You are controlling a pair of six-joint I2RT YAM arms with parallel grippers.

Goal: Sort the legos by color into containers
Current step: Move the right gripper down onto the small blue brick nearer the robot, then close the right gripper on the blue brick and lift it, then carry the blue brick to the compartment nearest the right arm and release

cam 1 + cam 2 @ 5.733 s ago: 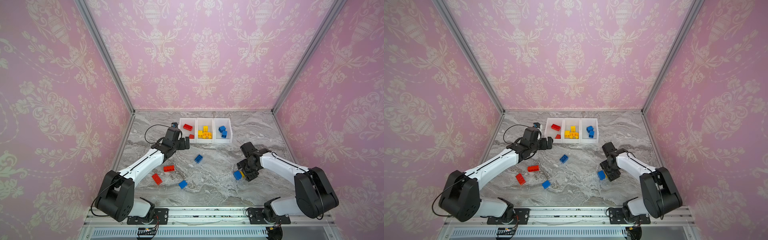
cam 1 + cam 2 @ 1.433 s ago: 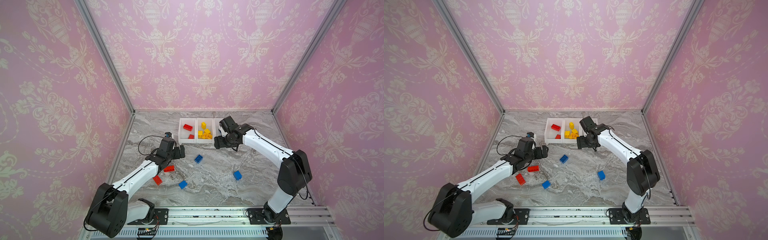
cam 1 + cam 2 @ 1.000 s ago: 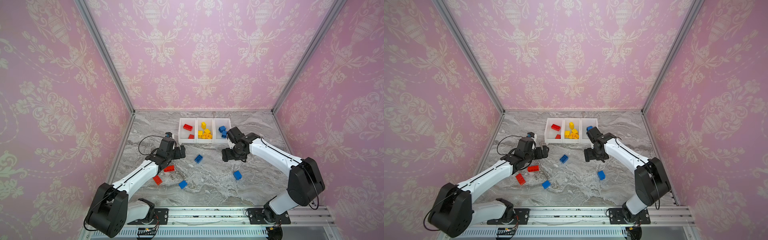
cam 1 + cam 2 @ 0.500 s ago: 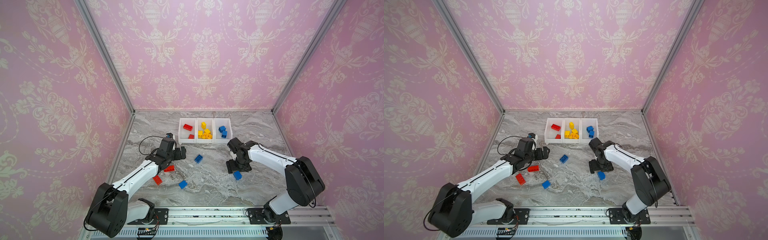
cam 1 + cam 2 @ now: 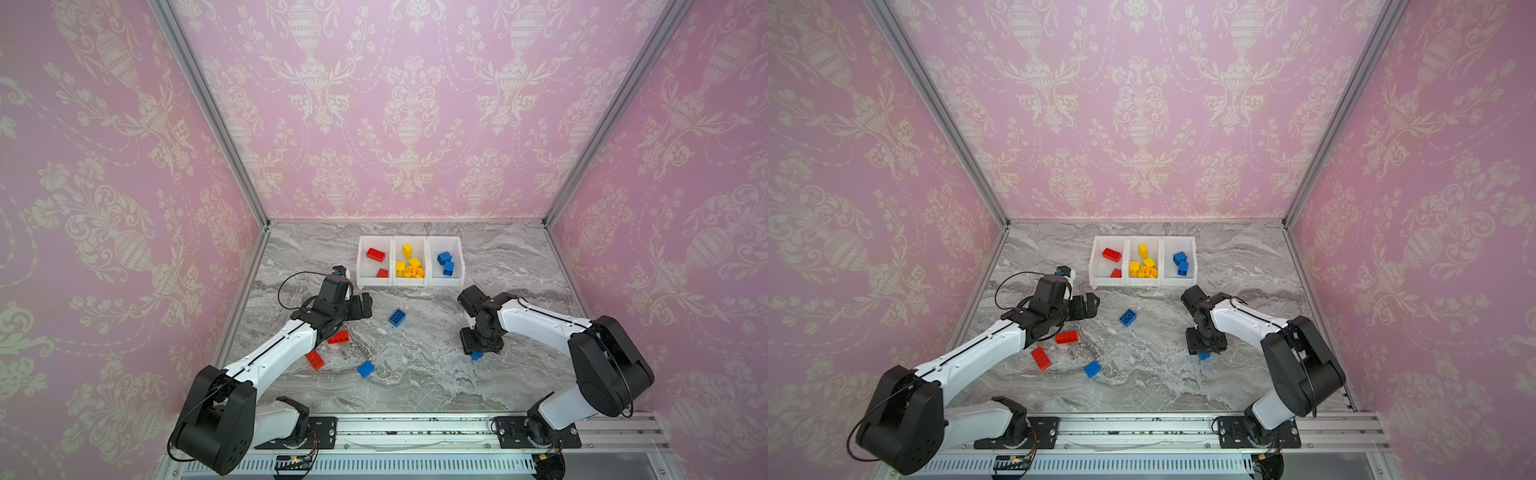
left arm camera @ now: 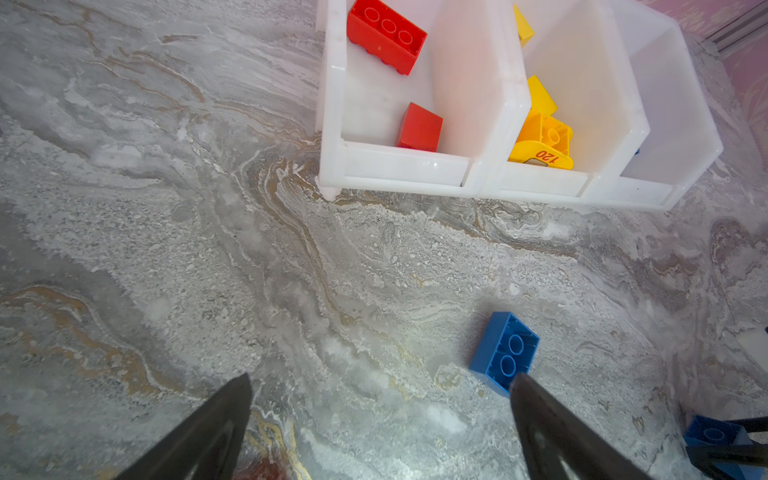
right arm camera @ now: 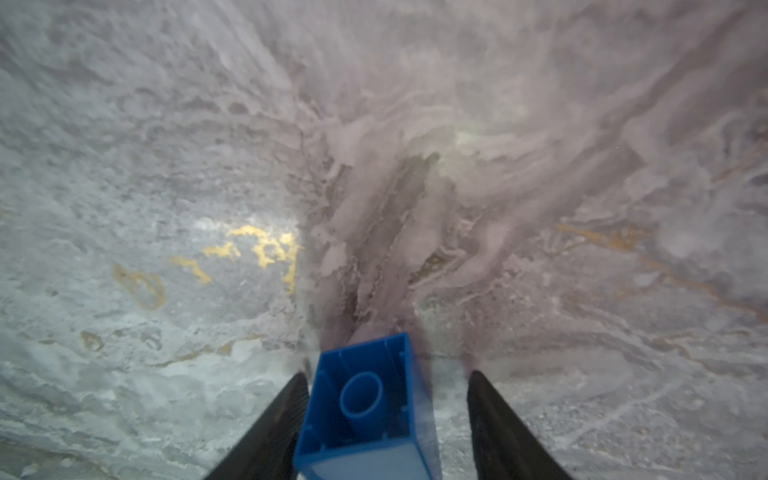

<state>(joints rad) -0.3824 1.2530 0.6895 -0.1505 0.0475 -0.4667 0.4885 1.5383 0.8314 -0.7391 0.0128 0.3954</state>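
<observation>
Here the right pincer (image 7: 386, 374) stands half closed astride a short blue studded plastic brick (image 7: 361, 399) on the grey marbled table (image 5: 415, 390). In the right wrist view one black finger (image 7: 286, 411) lies against the brick's side. A gap shows between the brick and the other finger, so the brick is bracketed, not clamped. The brick turns its hollow underside, with one round tube, toward that camera. Its longer side runs along the fingers, not across them.

In both top views this pincer points down at the table, and only a sliver of blue shows beneath it. It is well apart from the row of three joined white translucent plastic bins (image 5: 409, 284), out in front of the compartment holding blue bricks.

The left pincer (image 5: 361, 305) is spread wide and holds nothing, near the front of the red-holding compartment. In the left wrist view one fingertip (image 6: 523, 386) overlaps a corner of a second blue brick (image 6: 505, 353), but a top view shows table between them. That brick lies underside up in front of the yellow-holding compartment, its long axis slanting toward the bins.

Two long red bricks (image 5: 338, 337) (image 5: 315, 360) and a third blue brick (image 5: 365, 368) lie farther out from the bins.
</observation>
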